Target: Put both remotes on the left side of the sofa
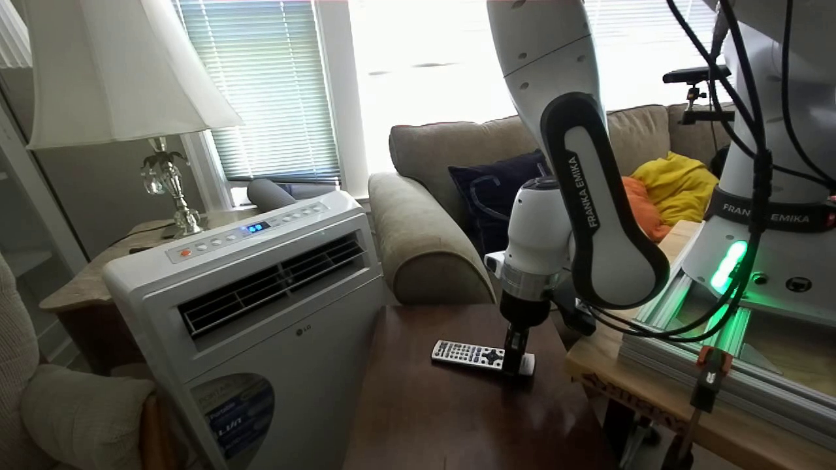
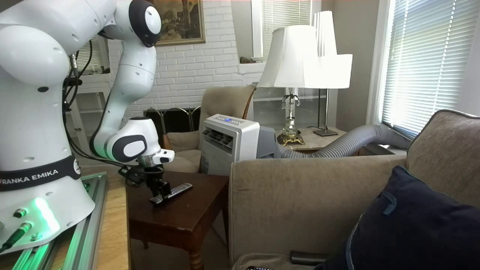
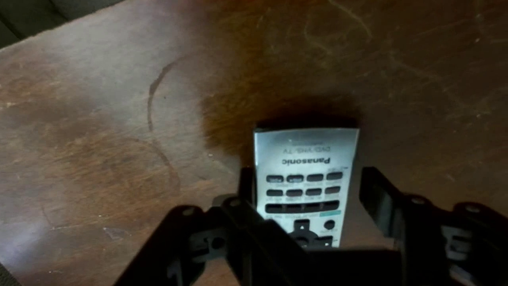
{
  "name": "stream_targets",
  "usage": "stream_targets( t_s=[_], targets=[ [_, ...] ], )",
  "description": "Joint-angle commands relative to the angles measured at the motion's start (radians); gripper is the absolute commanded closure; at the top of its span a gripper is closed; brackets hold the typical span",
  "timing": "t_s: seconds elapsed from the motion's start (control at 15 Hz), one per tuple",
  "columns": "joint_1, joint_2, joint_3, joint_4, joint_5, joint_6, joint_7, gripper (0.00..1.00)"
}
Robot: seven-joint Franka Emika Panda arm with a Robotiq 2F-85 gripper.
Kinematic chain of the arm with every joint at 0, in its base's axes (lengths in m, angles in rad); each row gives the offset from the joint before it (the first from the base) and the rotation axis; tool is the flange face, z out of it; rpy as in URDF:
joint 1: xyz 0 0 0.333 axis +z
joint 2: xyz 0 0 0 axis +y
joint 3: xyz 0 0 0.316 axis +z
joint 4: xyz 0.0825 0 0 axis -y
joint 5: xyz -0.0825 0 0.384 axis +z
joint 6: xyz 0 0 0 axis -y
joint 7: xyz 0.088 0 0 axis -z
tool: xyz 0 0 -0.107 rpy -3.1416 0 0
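Wrist view caught a gap beside the remote (image 3: 305, 184)

On the left of that view, one finger (image 3: 247, 186) was touching the remote's side or just next to it; I could not tell which. The remote lay flat on the table (image 3: 111, 131), between the fingers. On the right, the other finger (image 3: 375, 194) stood apart, so the gripper (image 3: 307, 178) was holding nothing.

Pinching from one side first, the near finger could shove the remote and make it skid. Both exterior views showed the gripper nearer one end, so the longer end could dip in a lift. Carried too low, it could bump the sofa (image 2: 311, 187).

Only the wrist view showed the gap. An exterior view alone showed, on the sofa's seat (image 2: 270, 259), a bit of what looked like the second remote (image 2: 258, 268), then a dark strip (image 2: 307, 258) I could not name.
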Motion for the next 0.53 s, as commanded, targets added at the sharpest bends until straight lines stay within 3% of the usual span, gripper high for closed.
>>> stream_targets(
  t_s=[0.0,0.13,0.2,0.33,0.47],
  targets=[
    [0.015,0.004,0.0,0.008,0.02,0.015,0.023,0.01],
    [0.006,0.001,0.001,0.012,0.017,0.013,0.027,0.0],
    [0.006,0.001,0.0,0.016,0.019,0.009,0.028,0.26],
    [0.002,0.003,-0.002,0.023,0.018,0.005,0.029,0.29],
    [0.0,0.007,-0.006,0.027,0.016,0.007,0.03,0.45]
  ],
)
